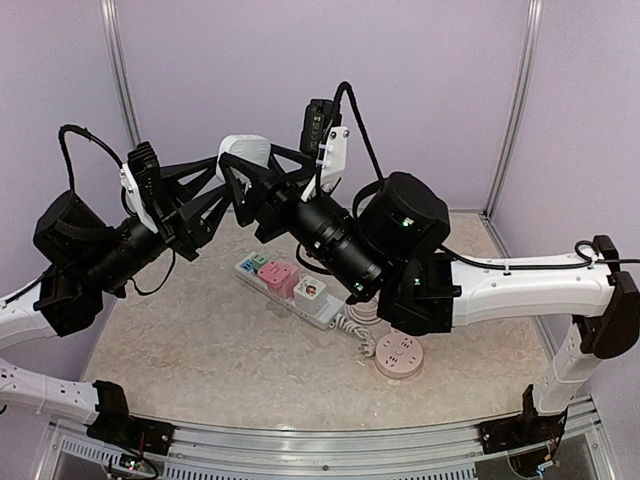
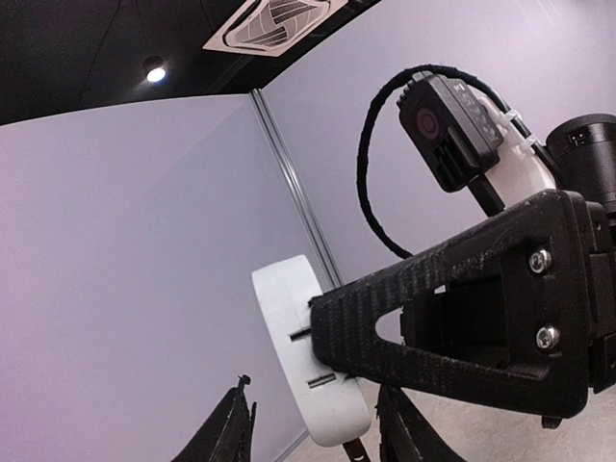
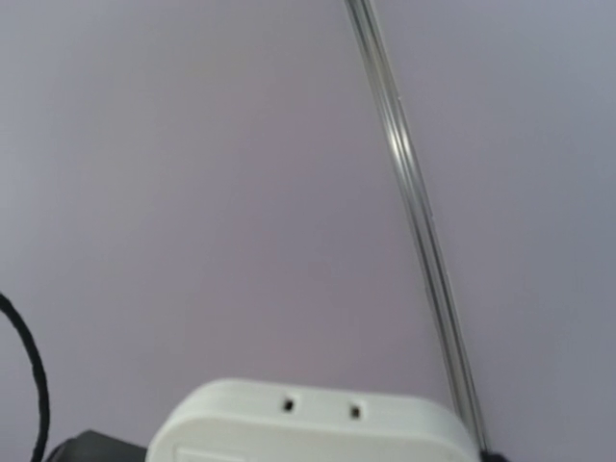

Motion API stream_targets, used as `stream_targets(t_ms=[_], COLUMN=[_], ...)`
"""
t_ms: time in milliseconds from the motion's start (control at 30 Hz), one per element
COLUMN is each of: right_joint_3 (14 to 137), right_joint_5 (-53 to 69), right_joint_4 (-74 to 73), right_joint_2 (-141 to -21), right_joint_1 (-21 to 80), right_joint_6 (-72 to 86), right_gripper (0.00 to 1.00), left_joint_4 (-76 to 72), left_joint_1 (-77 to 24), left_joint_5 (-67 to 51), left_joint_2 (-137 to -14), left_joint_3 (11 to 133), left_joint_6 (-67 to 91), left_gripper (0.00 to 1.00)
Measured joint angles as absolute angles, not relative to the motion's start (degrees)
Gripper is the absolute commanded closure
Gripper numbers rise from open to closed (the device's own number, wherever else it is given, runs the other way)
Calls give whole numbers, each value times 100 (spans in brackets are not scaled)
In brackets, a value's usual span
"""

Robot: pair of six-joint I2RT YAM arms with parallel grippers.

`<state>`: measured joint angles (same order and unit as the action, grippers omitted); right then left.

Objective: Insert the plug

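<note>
Where the two arms meet: adapter (image 1: 243, 150), white and rounded, held up off the table (image 1: 200, 350), at 11 o'clock of the top view's centre.
Adapter, face: two dark slots show in the left wrist view, on the side turned to 3 o'clock.
Adapter, edge: two small holes show in the right wrist view, where it sits at 6 o'clock.
Right gripper (image 1: 238, 185): closed on the adapter, jaws part-way apart around its body; one black finger (image 2: 452, 318) lies across the slotted face.
Left gripper (image 2: 313, 423): jaws apart, one on either side of the adapter's lower end; the finger (image 2: 238, 428) at 9 o'clock stands clear of it; contact on the 3 o'clock side cannot be told.
Strip (image 1: 325, 312): white, flat on the table, running from 10 o'clock to 4 o'clock, below the raised adapter.
Strip, fittings: green block (image 1: 252, 263), pink block (image 1: 280, 278) and white block (image 1: 308, 291), side by side in a row along it.
Cord (image 1: 358, 318): white, looped at the strip's 4 o'clock end.
Round socket (image 1: 399, 355): pale pink, flat on the table, near the cord, at 4 o'clock of the strip.
Walls: pale lilac panels with a metal post, behind both wrist views.
</note>
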<state>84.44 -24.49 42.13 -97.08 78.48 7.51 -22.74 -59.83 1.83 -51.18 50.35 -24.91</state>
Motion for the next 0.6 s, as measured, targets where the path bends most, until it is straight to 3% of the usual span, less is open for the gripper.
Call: stream_targets(t_ms=[133, 300, 433, 467, 600], right_joint_3=[8552, 8571, 8571, 8567, 8440], right_joint_5=[-2392, -2414, -2438, -2440, -2436], right_joint_4=[4045, 4045, 4042, 4042, 4016], right_joint_2=[-9789, -9826, -9830, -9830, -9769], right_joint_1=[7854, 7859, 7859, 7859, 7861], right_joint_6=[757, 762, 775, 773, 701], right_gripper=[87, 87, 81, 74, 20], left_joint_4=[-2283, -2272, -2268, -2265, -2185], left_joint_1=[-5983, -5981, -5983, -5983, -5983], left_joint_5=[196, 244, 298, 298, 294], left_joint_2=[-5116, -5113, -5107, -5105, -5065], left_joint_3=[5035, 5033, 5030, 5026, 4974], left_joint_6=[-2580, -2685, -2733, -2733, -2703], left_gripper=[74, 99, 100, 100, 100])
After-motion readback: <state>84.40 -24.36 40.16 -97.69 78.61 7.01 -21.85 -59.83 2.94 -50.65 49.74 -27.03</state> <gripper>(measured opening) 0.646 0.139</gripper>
